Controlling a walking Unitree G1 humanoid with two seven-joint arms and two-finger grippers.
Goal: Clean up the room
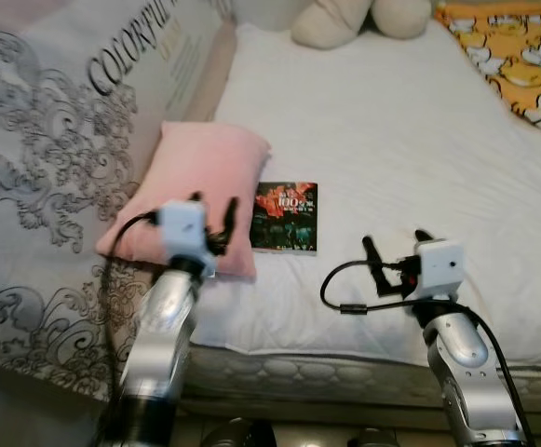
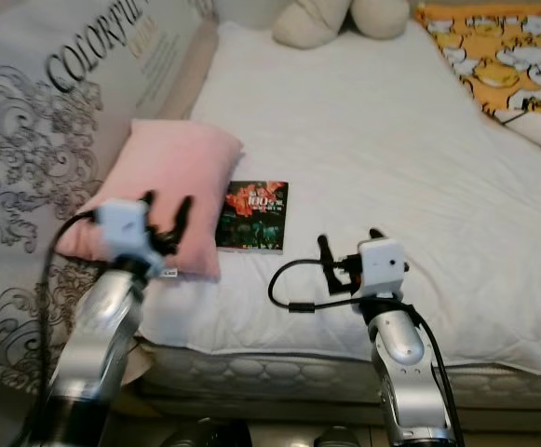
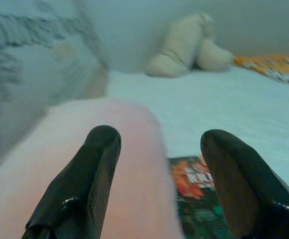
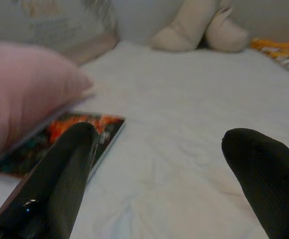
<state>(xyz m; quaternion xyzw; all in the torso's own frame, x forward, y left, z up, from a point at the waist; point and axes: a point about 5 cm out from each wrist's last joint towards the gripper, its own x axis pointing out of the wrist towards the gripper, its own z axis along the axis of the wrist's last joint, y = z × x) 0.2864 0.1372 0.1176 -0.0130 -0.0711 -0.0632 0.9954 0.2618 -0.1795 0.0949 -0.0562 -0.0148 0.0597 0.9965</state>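
A pink pillow (image 1: 200, 182) lies on the white bed (image 1: 391, 149) near its left edge. Beside it, on the pillow's right, a dark book (image 1: 285, 216) with a red flower cover lies flat on the sheet. My left gripper (image 1: 212, 222) is open over the pillow's near end; its fingers (image 3: 92, 169) point along the pillow (image 3: 119, 149), with the book (image 3: 199, 194) just right of it. My right gripper (image 1: 396, 247) hovers open, low over the sheet, to the right of and nearer than the book (image 4: 59, 134). Nothing is held.
A cream plush toy (image 1: 358, 19) sits at the bed's far end. An orange patterned blanket (image 1: 512, 56) covers the far right corner. A grey ornamented cover (image 1: 56, 149) with lettering drapes along the left side. The mattress's front edge (image 1: 344, 368) runs below my arms.
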